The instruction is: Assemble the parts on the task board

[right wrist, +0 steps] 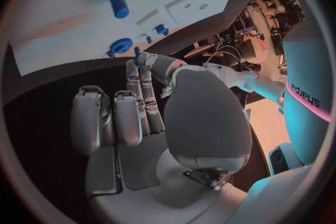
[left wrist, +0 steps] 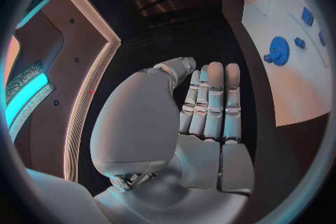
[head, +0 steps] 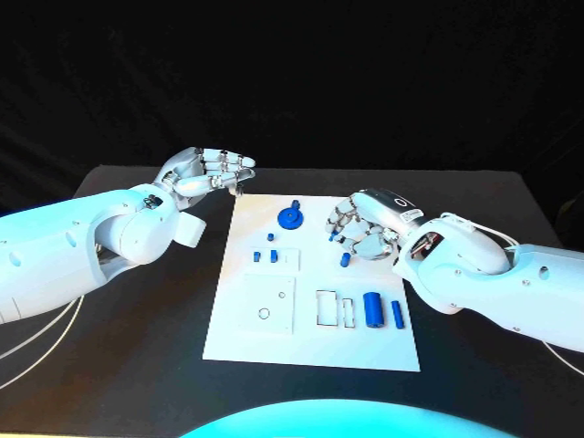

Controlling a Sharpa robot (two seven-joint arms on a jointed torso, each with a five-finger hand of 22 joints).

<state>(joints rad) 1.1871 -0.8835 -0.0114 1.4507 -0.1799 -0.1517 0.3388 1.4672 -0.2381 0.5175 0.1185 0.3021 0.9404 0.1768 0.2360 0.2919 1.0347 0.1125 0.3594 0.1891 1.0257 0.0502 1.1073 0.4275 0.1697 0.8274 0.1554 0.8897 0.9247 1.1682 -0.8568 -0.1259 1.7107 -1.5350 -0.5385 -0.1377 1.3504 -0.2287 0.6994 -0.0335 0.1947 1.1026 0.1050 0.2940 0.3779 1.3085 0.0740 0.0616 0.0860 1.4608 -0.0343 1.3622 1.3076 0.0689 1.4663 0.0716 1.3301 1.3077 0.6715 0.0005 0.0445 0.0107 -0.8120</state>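
The white board lies in the middle of the black surface, its long side running from near to far. At its far end sits a round blue wheel. Below that, small blue pieces stand in a cluster left of centre. Toward the near right, a thick blue cylinder and a thinner blue rod lie side by side, just right of a rectangular cut-out. A raised white panel with two round holes takes up the near left part of the board.

The left robot hand hovers off the board's far left corner, fingers held nearly straight together; the wrist view shows the fingers straight and close, with nothing in them.

The right robot hand hangs over the board's right side, fingers bent downward. A small blue piece sits at its fingertips; I cannot tell whether it is pinched or just lying beneath them.
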